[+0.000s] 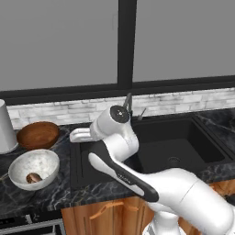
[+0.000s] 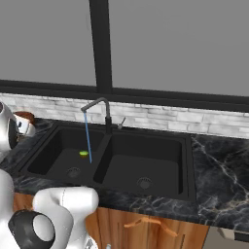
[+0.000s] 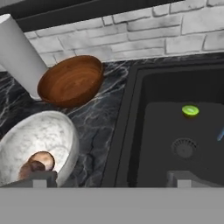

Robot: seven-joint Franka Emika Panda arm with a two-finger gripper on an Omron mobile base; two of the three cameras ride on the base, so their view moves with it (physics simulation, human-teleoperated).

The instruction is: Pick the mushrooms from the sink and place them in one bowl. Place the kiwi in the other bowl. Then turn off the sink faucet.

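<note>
Currently the gripper [image 3: 111, 180] stands wide open and empty at the bottom of the hand view, above the desk [image 3: 98, 124] edge beside the sink [image 3: 131, 109]. At lower left, mushrooms [image 3: 37, 164] lie inside the white speckled bowl [image 3: 52, 131]. Upper left, the wooden bowl [image 3: 72, 81] sits near it. Right of centre, the kiwi [image 3: 190, 110] rests on the basin floor. In the right base view, water runs from the faucet [image 2: 97, 104].

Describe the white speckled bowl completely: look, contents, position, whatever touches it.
The white speckled bowl is wide and round, stone-look, grey-flecked outside, pale inside. It sits upright on the dark marbled counter, left of the black sink and in front of the brown wooden bowl, apart from it. Two tan-brown mushrooms lie inside, at the bottom.
</note>
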